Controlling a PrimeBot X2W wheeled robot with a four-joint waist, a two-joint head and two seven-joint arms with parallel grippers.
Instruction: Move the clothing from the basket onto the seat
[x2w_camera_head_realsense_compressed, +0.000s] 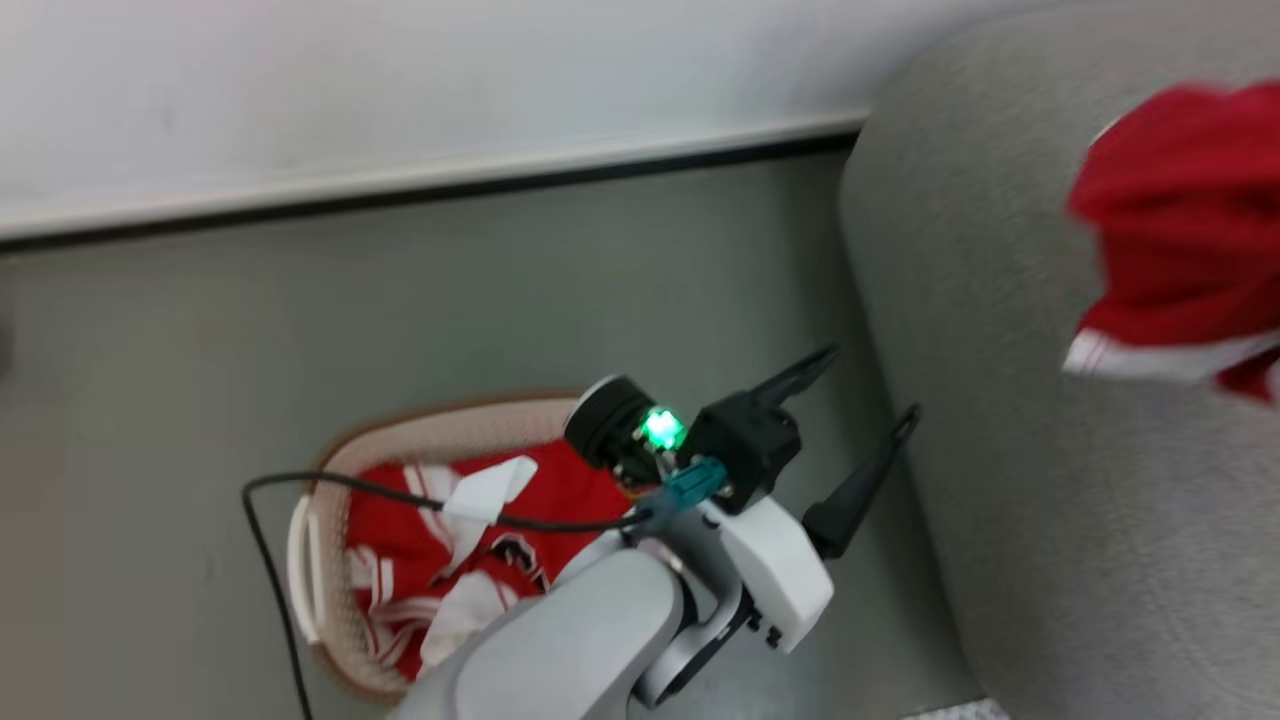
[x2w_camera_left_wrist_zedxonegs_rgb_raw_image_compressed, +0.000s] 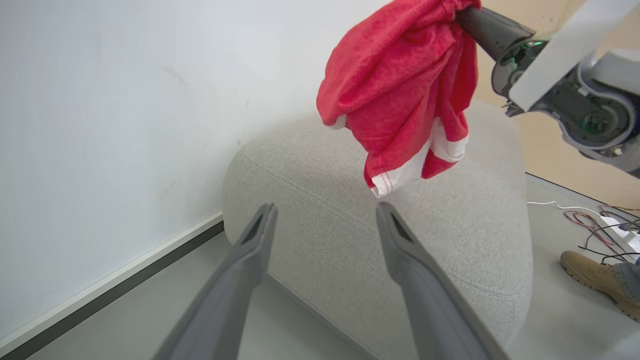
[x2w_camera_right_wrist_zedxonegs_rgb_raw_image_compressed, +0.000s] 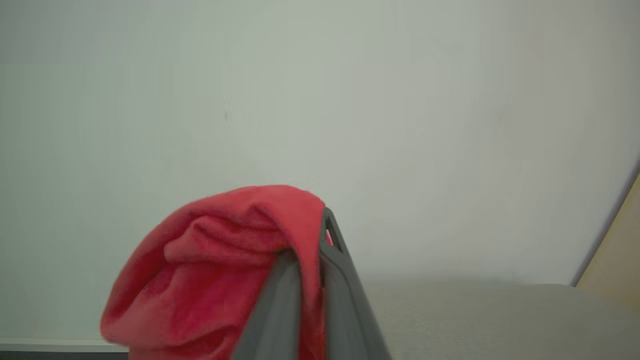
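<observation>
The right gripper (x2w_camera_right_wrist_zedxonegs_rgb_raw_image_compressed: 307, 240) has its two dark fingers clenched on a fold of a red garment (x2w_camera_left_wrist_zedxonegs_rgb_raw_image_compressed: 400, 90) with white trim. The cloth bunches over the fingertips and spills toward 8 o'clock in the right wrist view. In the left wrist view the bundle hangs at 1 o'clock, over the rounded arm of the grey seat (x2w_camera_left_wrist_zedxonegs_rgb_raw_image_compressed: 475, 240). Whether its white hem brushes the fabric cannot be told. In the head view the same garment shows blurred at 2 o'clock, above the seat. The left gripper (x2w_camera_head_realsense_compressed: 870, 385) has its fingers spread wide and empty, pointing toward 1 o'clock in the head view. It sits over the grey floor (x2w_camera_head_realsense_compressed: 400, 300), between the basket (x2w_camera_head_realsense_compressed: 450, 408) and the seat. A green light (x2w_camera_head_realsense_compressed: 660, 428) glows on its wrist. The basket lies at 7 o'clock in the head view, its near side hidden behind the pale forearm. Inside it lies more clothing (x2w_camera_head_realsense_compressed: 400, 540), red with white stripes, with a bit of black lettering showing. A black cable (x2w_camera_head_realsense_compressed: 270, 560) runs from the wrist across the basket and drops toward 7 o'clock. A pale wall (x2w_camera_head_realsense_compressed: 400, 80) with a dark baseboard spans 12 o'clock. In the left wrist view, a person's tan boot (x2w_camera_left_wrist_zedxonegs_rgb_raw_image_compressed: 590, 272) and loose wires (x2w_camera_left_wrist_zedxonegs_rgb_raw_image_compressed: 590, 220) are on the floor at 4 o'clock, beside the seat.
</observation>
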